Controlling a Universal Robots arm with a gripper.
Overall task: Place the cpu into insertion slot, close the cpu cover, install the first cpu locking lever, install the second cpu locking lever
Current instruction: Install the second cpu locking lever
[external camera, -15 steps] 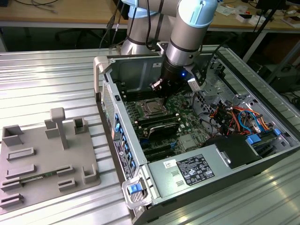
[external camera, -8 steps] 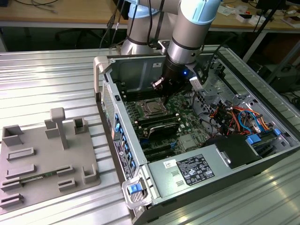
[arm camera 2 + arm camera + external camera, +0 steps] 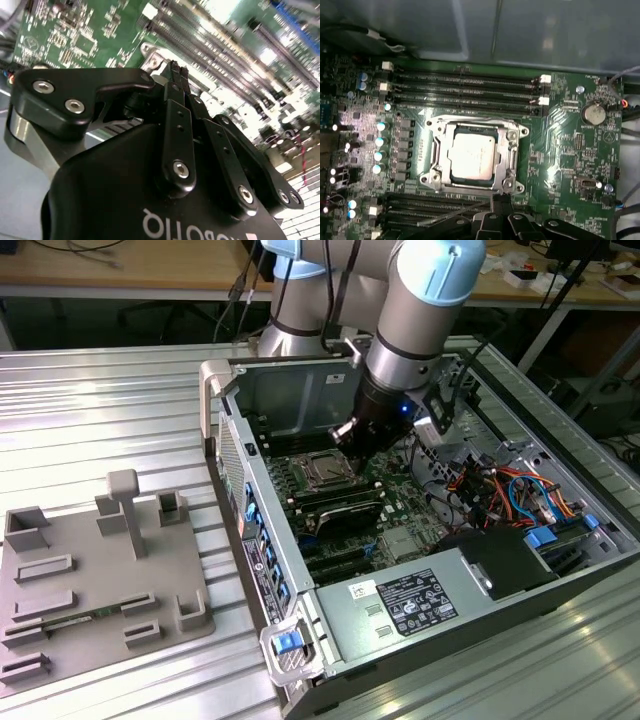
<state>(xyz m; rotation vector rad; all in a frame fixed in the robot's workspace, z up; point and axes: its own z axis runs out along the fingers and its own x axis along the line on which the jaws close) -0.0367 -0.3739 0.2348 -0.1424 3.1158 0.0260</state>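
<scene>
The cpu (image 3: 472, 156), a dull silver square, lies flat in the insertion slot (image 3: 431, 176) on the green board. The cpu cover (image 3: 470, 122), a shiny metal frame, lies down around it with the chip showing through its window. My gripper (image 3: 501, 201) hangs just off one edge of the socket with its black fingers (image 3: 176, 75) pressed together and nothing between them. Beside the fingertips is a metal corner tab of the socket (image 3: 151, 56). A thin grey rod (image 3: 450, 214) runs along that same edge. In the exterior view the gripper (image 3: 362, 445) stands over the socket (image 3: 325, 472).
Long black memory slots (image 3: 465, 85) flank the socket on two sides. A grey box with a white label (image 3: 400, 605) and a bundle of coloured cables (image 3: 500, 490) fill the case's near and right parts. A grey fixture plate (image 3: 90, 580) lies outside the case at the exterior view's left.
</scene>
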